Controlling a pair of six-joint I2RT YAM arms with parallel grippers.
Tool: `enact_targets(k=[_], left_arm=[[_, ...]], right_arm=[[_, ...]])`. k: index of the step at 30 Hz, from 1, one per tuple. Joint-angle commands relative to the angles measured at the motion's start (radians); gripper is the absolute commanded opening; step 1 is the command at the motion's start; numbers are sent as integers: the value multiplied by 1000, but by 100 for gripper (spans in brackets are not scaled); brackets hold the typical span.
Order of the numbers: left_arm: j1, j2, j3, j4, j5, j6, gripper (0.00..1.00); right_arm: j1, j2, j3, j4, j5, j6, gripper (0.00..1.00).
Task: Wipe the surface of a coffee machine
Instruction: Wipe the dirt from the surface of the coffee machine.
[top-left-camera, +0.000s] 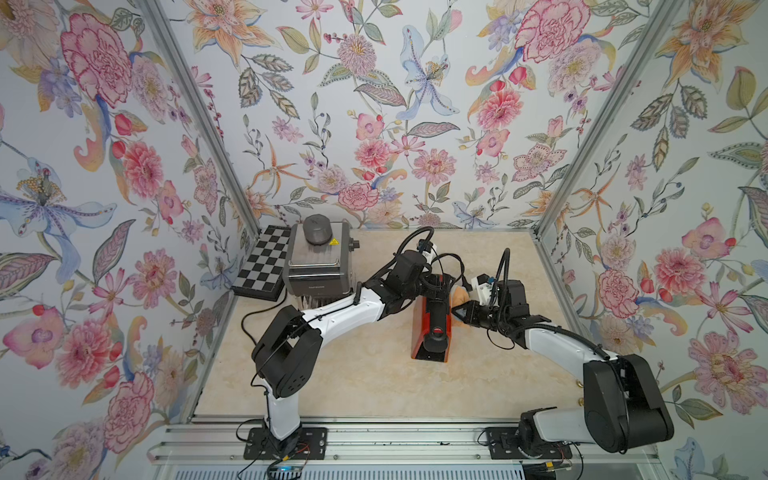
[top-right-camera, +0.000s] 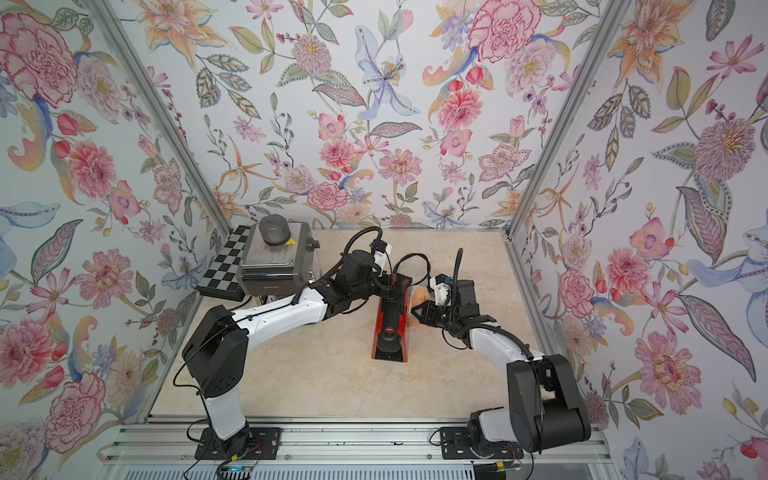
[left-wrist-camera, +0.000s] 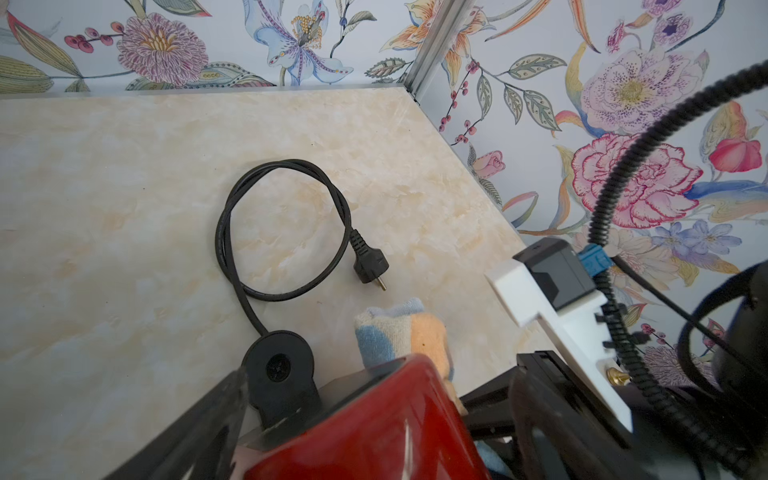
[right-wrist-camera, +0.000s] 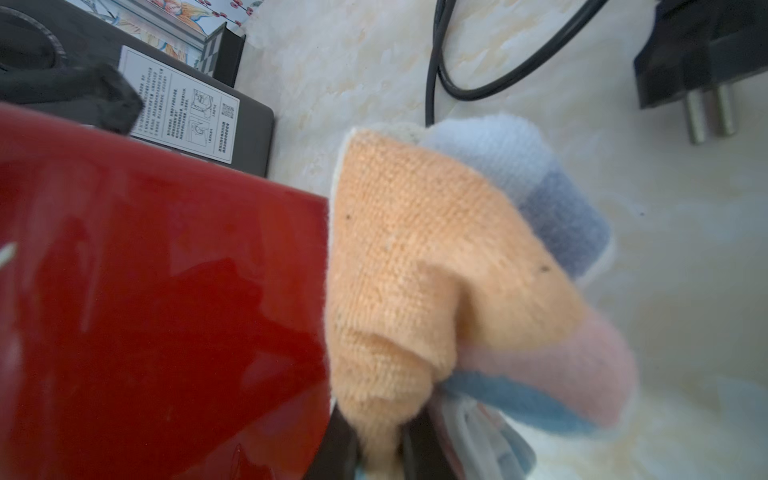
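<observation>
coffee machine (top-left-camera: 430, 328), narrow and boxy with glossy red sides and a black top, is seen near the middle of the marbled tabletop (top-left-camera: 353, 374), between the two arms. its rear end is hidden under the left gripper (top-left-camera: 436, 286) in both top views. whether those jaws are clamped on it cannot be told, though a dark finger (left-wrist-camera: 199, 432) is shown on each side of it in the left wrist view. a soft terry cloth (right-wrist-camera: 415, 257), striped orange, pale blue and pink, is pinched in the closed jaws of the right gripper (right-wrist-camera: 376, 444) and pressed against the machine's red side. from above the cloth is mostly covered. a black power cord (left-wrist-camera: 286, 232) is looped behind the machine. a grey metal appliance (top-left-camera: 318, 262), partly covered by the left arm, stands beside a chequered board (top-left-camera: 262, 266).
</observation>
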Motion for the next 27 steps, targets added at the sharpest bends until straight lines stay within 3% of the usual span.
enact_targets(k=[1,7,17,27], left_arm=[[5,30,-13,-26,21,-8,99],[6,38,-8,-19,31,-10,99],[28,-8,2,28,35,-16,99],[110,-143,71,9,39,29,99]], right_arm=[[31,96,34,104,-104,-32,0],[32,134,96,107,-113,-36,0],[78,-115,166,-92,-51,-95,0],[107,-246,244,-318,60,-165,0]])
